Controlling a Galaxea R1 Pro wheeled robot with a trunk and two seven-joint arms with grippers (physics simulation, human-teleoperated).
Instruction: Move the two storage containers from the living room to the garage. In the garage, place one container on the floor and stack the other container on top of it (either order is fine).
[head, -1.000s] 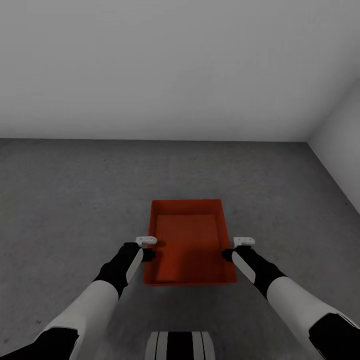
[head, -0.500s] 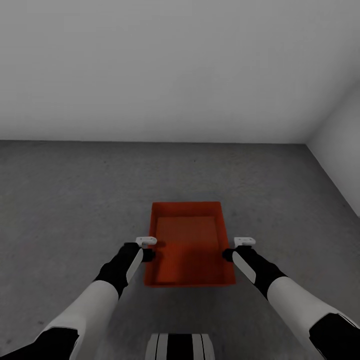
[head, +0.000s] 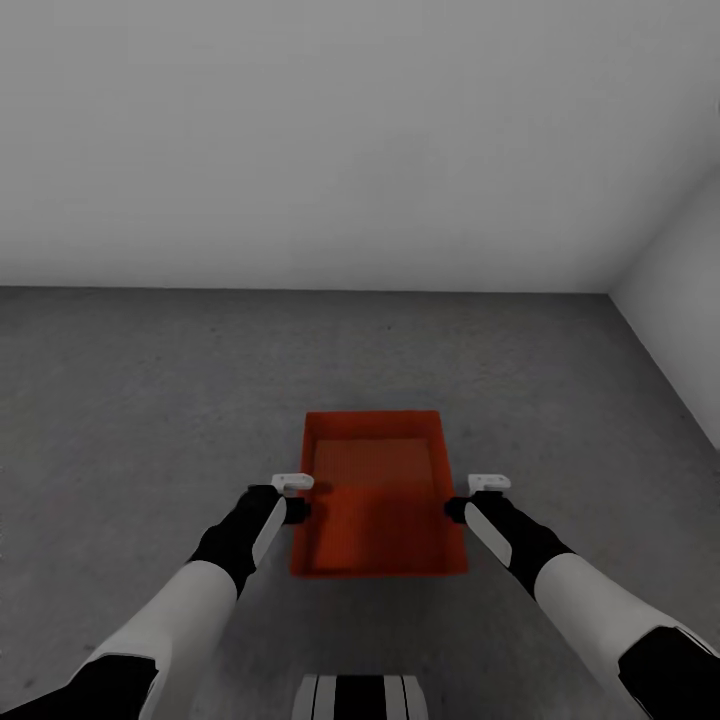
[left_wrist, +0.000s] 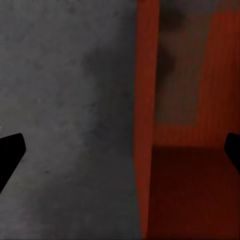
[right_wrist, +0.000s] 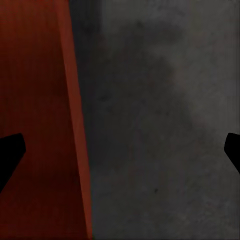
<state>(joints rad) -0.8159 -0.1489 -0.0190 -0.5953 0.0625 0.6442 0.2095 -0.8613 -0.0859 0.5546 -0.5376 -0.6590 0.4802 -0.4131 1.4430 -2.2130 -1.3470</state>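
One red-orange storage container (head: 375, 490) lies lidless on the dark grey floor (head: 150, 400) of the garage, right in front of me. My left gripper (head: 297, 508) hangs at its left wall and my right gripper (head: 453, 510) at its right wall. In the left wrist view the left gripper (left_wrist: 125, 142) is open, its dark fingers (left_wrist: 10, 155) spread wide to either side of the container's thin wall (left_wrist: 147, 125). The right gripper (right_wrist: 125, 142) is open the same way, with the container (right_wrist: 35, 100) under one finger. The second container is out of view.
A plain white wall (head: 300, 150) runs across the back, meeting a second white wall (head: 680, 300) in the right corner. Bare concrete spreads left, right and beyond the box. My own base (head: 360, 695) shows at the bottom edge.
The whole picture has shifted slightly down, so the camera moved. The container looks a little smaller and lower against the arms, which keep their pose.
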